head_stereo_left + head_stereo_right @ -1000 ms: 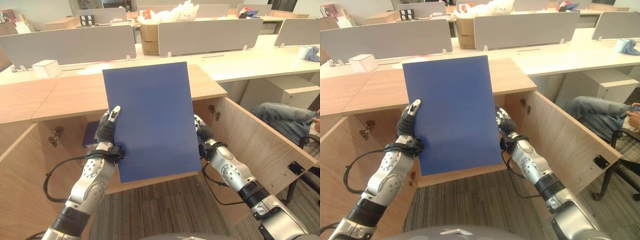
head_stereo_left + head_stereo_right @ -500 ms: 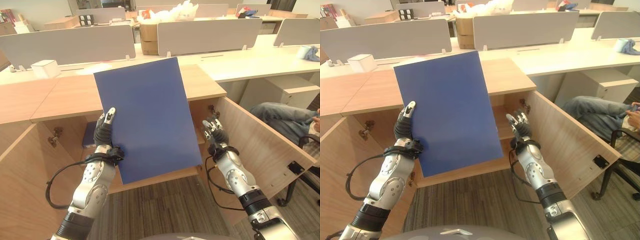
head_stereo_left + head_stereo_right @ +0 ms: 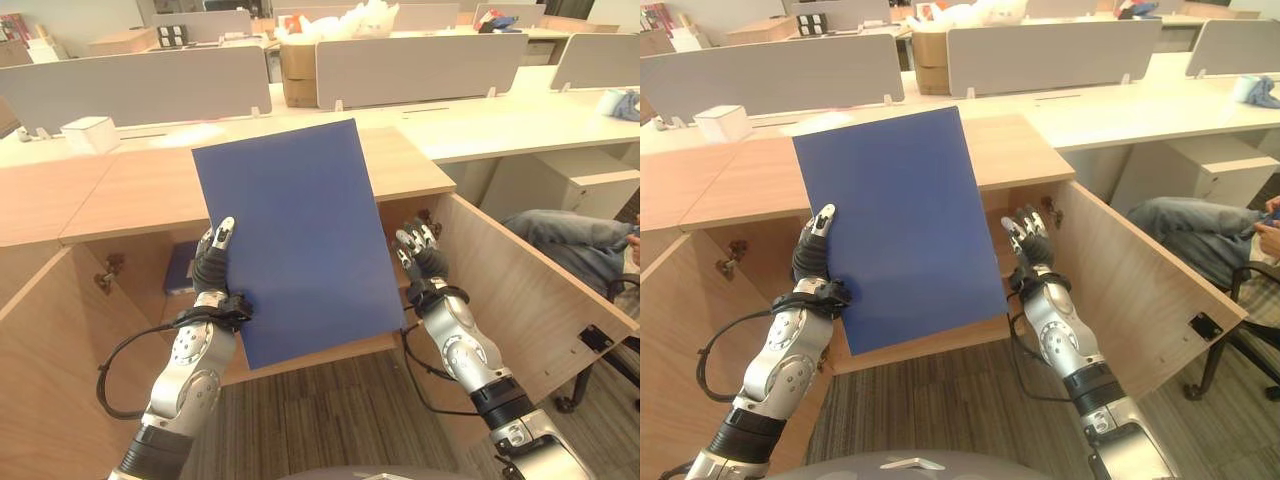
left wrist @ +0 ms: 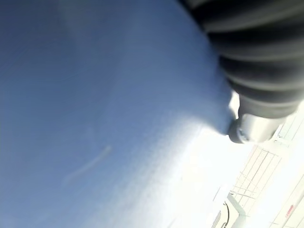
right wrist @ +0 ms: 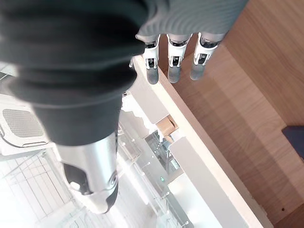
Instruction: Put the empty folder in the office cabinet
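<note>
Matt blue folder (image 3: pixel 293 240); light wood-grain cabinet (image 3: pixel 520 290); rough grey carpet (image 3: pixel 330 415).

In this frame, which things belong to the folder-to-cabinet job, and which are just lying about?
Job:
- blue folder, pinched by the left hand
- open cabinet, both doors swung out
- right hand, open beside the folder

Lying about:
- white box on the desk
- cardboard box behind the dividers
- seated person at the right
</note>
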You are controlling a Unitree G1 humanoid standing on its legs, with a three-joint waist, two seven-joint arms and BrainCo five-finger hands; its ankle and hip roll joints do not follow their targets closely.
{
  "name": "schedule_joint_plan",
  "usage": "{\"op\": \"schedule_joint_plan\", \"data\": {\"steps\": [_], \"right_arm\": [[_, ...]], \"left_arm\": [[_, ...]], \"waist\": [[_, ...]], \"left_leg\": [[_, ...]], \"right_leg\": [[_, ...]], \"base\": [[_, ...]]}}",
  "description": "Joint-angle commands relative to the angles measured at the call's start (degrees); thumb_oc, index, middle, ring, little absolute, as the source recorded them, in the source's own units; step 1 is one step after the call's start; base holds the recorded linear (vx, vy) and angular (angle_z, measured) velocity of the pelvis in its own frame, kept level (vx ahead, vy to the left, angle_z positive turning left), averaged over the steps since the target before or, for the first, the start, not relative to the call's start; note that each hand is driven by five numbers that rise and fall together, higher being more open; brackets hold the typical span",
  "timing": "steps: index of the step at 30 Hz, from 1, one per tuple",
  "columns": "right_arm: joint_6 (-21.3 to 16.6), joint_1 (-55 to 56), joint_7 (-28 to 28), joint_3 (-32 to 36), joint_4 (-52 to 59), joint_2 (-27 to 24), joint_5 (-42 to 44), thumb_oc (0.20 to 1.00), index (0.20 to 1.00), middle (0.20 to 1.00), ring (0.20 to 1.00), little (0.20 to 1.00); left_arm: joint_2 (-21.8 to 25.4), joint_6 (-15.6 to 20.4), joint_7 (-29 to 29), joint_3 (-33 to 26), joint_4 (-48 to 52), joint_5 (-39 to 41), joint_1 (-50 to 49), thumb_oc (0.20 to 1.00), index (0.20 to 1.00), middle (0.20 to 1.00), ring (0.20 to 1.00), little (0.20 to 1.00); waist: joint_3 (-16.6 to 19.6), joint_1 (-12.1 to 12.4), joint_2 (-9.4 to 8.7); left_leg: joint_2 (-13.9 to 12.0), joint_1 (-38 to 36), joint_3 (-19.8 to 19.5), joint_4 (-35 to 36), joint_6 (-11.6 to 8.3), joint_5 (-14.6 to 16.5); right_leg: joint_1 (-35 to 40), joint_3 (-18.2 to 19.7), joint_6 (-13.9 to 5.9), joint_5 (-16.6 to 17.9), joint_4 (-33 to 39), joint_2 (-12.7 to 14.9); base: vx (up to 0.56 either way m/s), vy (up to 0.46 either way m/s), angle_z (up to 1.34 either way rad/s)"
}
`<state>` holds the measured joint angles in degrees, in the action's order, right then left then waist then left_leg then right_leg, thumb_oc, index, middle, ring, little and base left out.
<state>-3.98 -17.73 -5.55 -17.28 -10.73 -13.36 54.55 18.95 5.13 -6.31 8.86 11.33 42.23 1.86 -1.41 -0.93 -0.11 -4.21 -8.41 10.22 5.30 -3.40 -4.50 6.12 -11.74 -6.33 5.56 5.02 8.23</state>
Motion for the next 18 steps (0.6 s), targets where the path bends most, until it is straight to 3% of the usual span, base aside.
{"op": "schedule_joint_plan", "data": {"steps": [1, 11, 18], "right_arm": [[-4.7, -9.3, 0.6, 3.7, 0.9, 1.0, -0.9, 1.000, 1.000, 1.000, 1.000, 1.000], [-6.1, -13.1, -1.8, 7.4, -1.7, -0.3, -0.9, 1.000, 1.000, 1.000, 1.000, 1.000], [-2.5, -11.0, 2.6, 1.8, 2.3, -0.2, -1.3, 1.000, 1.000, 1.000, 1.000, 1.000]], "left_arm": [[1.6, 3.5, 0.7, -2.2, 2.8, -1.4, 2.9, 0.200, 0.200, 0.200, 0.200, 0.200], [2.1, 3.0, 2.1, -2.3, 3.7, -1.3, 0.3, 0.200, 0.200, 0.200, 0.200, 0.200], [2.3, 2.7, 2.6, -2.2, 3.4, -1.6, 0.2, 0.200, 0.200, 0.200, 0.200, 0.200]], "waist": [[0.8, 0.0, -2.71], [0.8, 0.8, -3.02], [0.4, 0.8, -3.20]], "left_leg": [[-0.4, 0.1, 2.4, -0.3, -2.44, 6.9], [-0.1, 0.3, 2.2, -0.3, -2.30, 7.0], [0.0, 0.4, 2.3, -0.3, -2.32, 6.9]], "right_leg": [[1.8, -1.7, -2.46, -4.4, 0.0, 3.1], [1.8, -1.9, -2.64, -4.3, 0.0, 3.1], [1.5, -1.8, -2.59, -4.1, 0.0, 3.3]], "base": [[0.00, 0.000, 0.00], [0.00, 0.000, 0.00], [0.00, 0.000, 0.00]]}}
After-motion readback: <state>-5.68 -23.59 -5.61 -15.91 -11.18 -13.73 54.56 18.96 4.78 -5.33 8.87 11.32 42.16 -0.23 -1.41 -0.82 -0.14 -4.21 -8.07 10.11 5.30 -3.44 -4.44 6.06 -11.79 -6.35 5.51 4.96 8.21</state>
